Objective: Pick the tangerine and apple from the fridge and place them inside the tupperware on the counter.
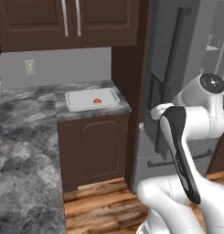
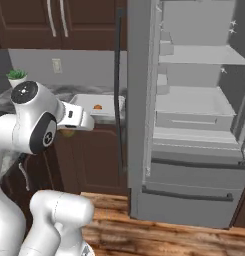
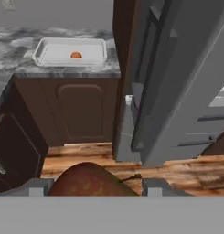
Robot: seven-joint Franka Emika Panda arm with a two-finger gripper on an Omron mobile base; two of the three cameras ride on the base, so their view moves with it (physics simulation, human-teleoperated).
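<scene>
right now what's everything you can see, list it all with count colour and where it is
tangerine: 1, bright orange, lying in the tupperware
tupperware: 1, white, on the counter next to the fridge
apple: 1, dark reddish-brown, between the gripper's finger tips in the hand view
counter: 1, grey-and-white marble, over dark brown cabinet doors
fridge: 1, grey, right of the counter, door open, pale shelves and drawers inside
upper cabinets: 2 doors, dark brown, above the counter
wall outlet: 1, pale, on the grey wall
potted plant: 1, green in a white pot, far left of the counter
floor: brown wood planks
gripper: 1, grey tips, closed on the apple
</scene>
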